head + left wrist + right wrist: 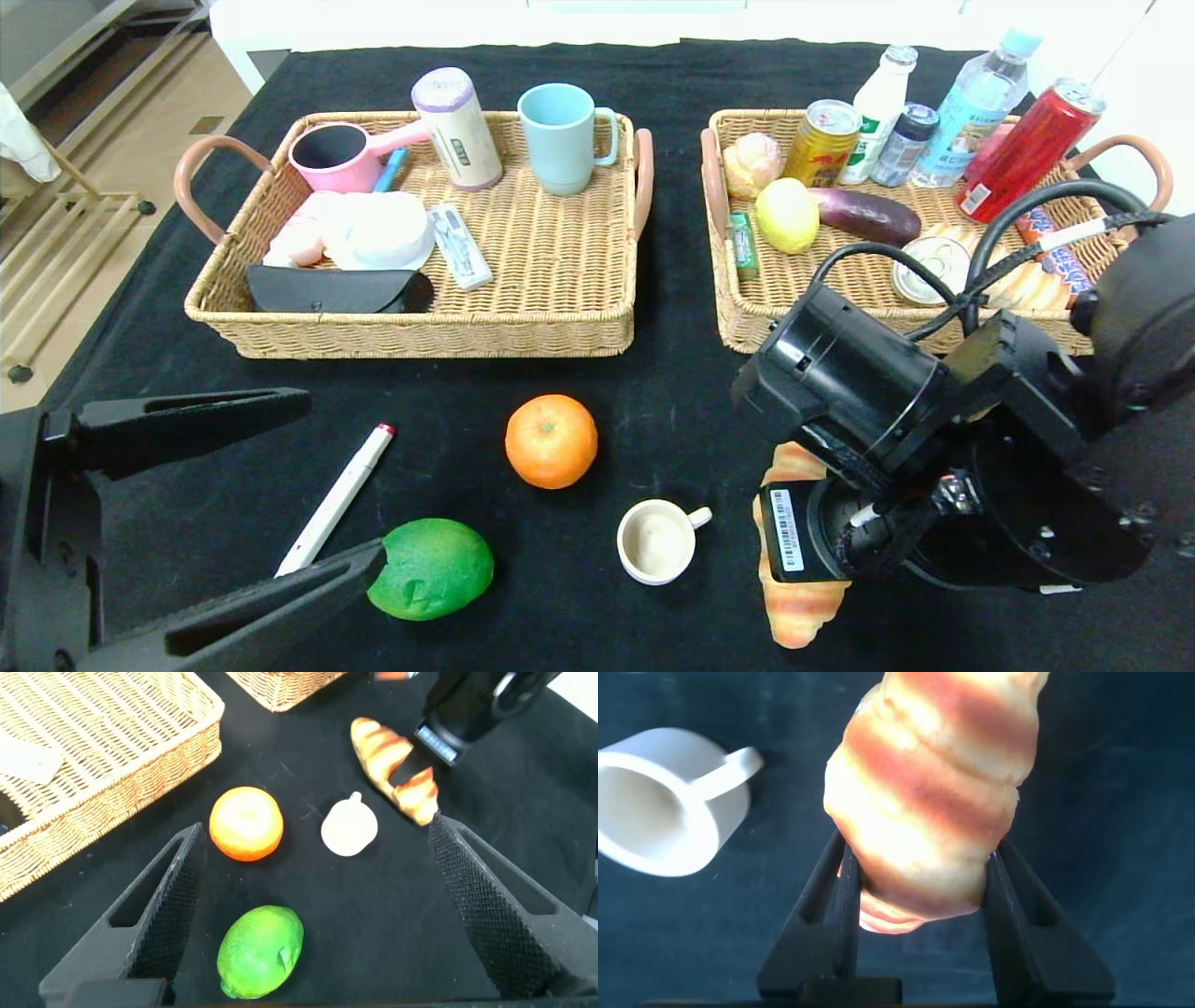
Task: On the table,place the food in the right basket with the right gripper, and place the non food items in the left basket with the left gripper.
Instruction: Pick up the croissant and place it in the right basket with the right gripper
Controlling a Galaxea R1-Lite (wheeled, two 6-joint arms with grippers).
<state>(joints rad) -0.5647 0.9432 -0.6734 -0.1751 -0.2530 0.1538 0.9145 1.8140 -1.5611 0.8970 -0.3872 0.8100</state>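
Observation:
My right gripper [920,854] is shut on a croissant [934,793], its fingers pressing on both sides; the croissant lies at the front right of the black table [794,607]. My left gripper [345,481] is open and empty at the front left, over a white pen [336,499] and next to a green fruit [431,567]. An orange [551,441] and a small white cup [656,541] lie between the arms. In the left wrist view the orange [246,823], green fruit [261,950] and cup [349,827] show between the open fingers.
The left basket [420,336] holds cups, a black case and other non-food items. The right basket [738,308] holds cans, bottles, fruit and bread. Both stand behind the loose items. The table's left edge drops to the floor.

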